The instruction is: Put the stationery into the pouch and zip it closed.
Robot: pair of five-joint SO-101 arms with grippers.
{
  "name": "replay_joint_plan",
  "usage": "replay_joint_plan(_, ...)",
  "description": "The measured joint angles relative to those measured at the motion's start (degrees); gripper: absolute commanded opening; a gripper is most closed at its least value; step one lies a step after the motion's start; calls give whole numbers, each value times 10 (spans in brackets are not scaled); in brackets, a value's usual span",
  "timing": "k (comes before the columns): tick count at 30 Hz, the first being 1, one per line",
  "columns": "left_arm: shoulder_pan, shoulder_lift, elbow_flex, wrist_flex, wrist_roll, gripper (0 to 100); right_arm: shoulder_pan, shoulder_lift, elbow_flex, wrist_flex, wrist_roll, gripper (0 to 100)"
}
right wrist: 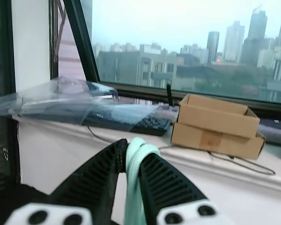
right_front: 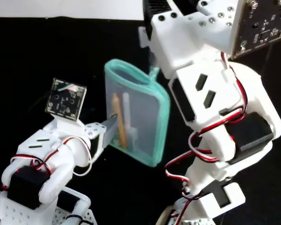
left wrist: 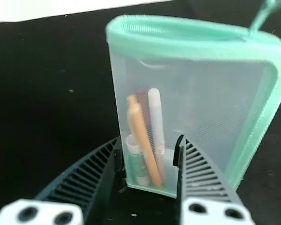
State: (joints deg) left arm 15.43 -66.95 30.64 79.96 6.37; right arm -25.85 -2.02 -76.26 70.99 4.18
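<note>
Left end effector (left wrist: pixel 148 143): jaws about half open, at the lower left part of the pouch (left wrist: pixel 210 103) on the black surface (left wrist: pixel 51 93), not clamped on it. Right end effector (right wrist: pixel 133 149): jaws nearly closed, pinching the green pull tab (right wrist: pixel 136 159) at the pouch's far right top corner. Pens (left wrist: pixel 143 136) are inside, in the left half of the pouch. Can't tell how much of the zip is open. The top band looks open from the left wrist camera but is less clear from above.

Risks as I see them:
- Left jaws are low and not closed on the soft mesh. A pull on the tab at the top corner acts on a long lever, so the pouch may rotate or slide away.
- The tab is thin and floppy, and the pinch is near the jaw tips. A sideways pull could slip it out.
- The zip likely has to round a corner. The slider may bind there, and more force just drags the whole pouch.
- If the pouch tips with the zip open, the pens spill.
</note>
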Motion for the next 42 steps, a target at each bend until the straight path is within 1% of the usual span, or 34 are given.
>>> replay_joint_plan(5, 11, -4, -76, 0, 90, 207, 0, 0, 0, 9, 0, 6)
replay_joint_plan(9, 11, -6, -92, -4, 108, 207, 0, 0, 0, 9, 0, 6)
replay_joint_plan(15, 32, -4, -51, -71, 109, 207, -21, 0, 0, 9, -25, 6)
replay_joint_plan(18, 31, -4, -27, -114, 109, 204, -29, 0, 0, 21, -26, 6)
replay_joint_plan(23, 29, -1, -21, -188, 109, 204, -36, 0, 0, 61, -26, 6)
replay_joint_plan(25, 11, -2, -20, -210, 109, 206, -36, -1, -1, 78, -26, 6)
replay_joint_plan(31, -31, 52, -19, -220, 109, 207, -36, -1, -1, 127, -26, 6)
replay_joint_plan(35, -72, 93, -18, -272, 107, 207, -36, -1, -1, 135, -26, 6)
replay_joint_plan(37, -82, 105, -18, -288, 85, 207, -36, -1, -1, 135, -26, 6)
replay_joint_plan(40, -77, 109, -18, -282, 47, 207, -36, -1, -1, 135, -26, 6)
replay_joint_plan(42, -62, 109, -18, -254, 40, 207, -36, -1, -1, 128, -26, 6)
